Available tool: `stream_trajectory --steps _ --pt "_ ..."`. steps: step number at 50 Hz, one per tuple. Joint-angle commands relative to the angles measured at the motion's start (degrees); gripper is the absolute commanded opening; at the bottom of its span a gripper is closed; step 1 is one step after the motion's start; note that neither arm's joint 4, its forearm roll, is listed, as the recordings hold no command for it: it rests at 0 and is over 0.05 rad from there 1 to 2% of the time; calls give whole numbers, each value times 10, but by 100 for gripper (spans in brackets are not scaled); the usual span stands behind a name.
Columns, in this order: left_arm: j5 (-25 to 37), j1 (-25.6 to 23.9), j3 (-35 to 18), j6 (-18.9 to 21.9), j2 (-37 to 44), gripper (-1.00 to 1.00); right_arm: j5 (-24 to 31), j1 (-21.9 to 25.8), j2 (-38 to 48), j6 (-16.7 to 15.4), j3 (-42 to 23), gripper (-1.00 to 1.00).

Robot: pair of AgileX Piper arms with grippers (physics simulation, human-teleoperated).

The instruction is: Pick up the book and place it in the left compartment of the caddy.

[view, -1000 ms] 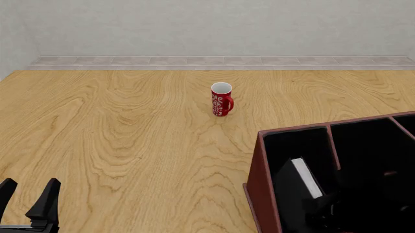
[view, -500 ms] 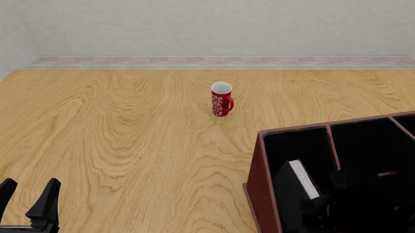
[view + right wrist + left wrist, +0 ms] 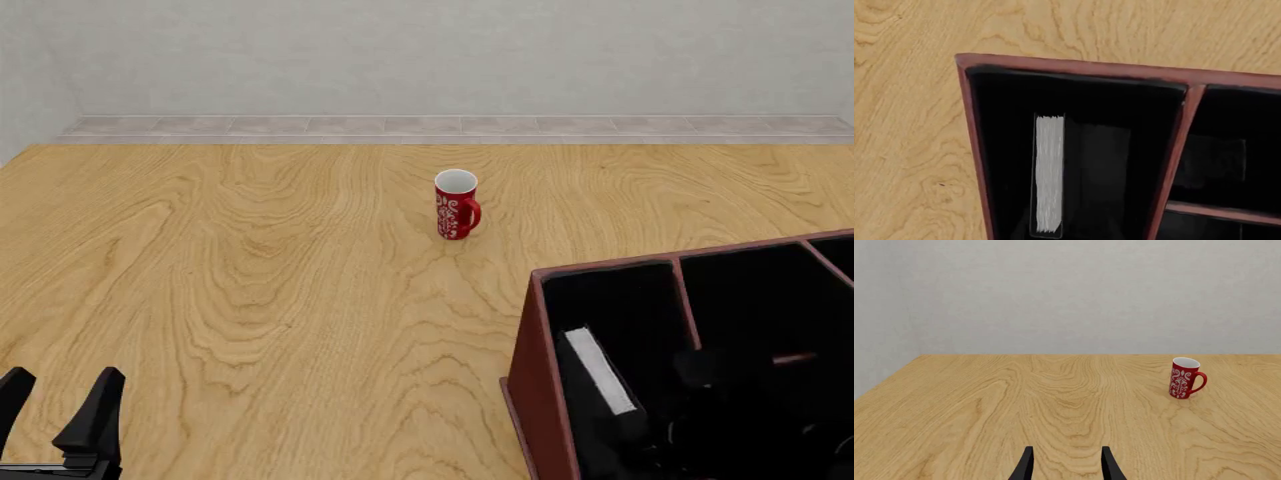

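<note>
Wood-grain table [image 3: 987,405] fills most of the left wrist view, with the left gripper [image 3: 1066,466] poking in at the edge, its two black fingers [image 3: 1025,467] set apart with nothing between them, so it's spread wide and empty. Off to one side a red mug [image 3: 1184,378] with a white pattern stands upright on the wood, well away from that gripper.

Front view next: same mug [image 3: 455,205] out in the middle of the table [image 3: 267,260], left gripper [image 3: 54,405] down in the near left corner, fingers parted. The caddy [image 3: 534,370] sits at the near right, dark red-brown walls with black inside. The book [image 3: 597,372] is already down in the left compartment [image 3: 627,300], tilted, its white page edges showing as a slanted strip, close to the compartment's left wall. Some dark shapes in the bay to the right of the divider are probably the right arm, but it's black on black, so I honestly can't tell if that pincer is open or closed.

Right wrist view looks straight down into the caddy [image 3: 1074,67]. The book [image 3: 1049,175] shows as a white strip of pages inside the left compartment [image 3: 1121,165], near the left wall. No fingers visible in this one.
</note>
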Motion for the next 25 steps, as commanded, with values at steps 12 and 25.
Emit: stream_trajectory --steps 12,25 --pt "0 0 0 0 0 100 0 1 3 1 -1 100" --pt "0 0 0 0 0 100 23 0 -6 -7 -21 100"
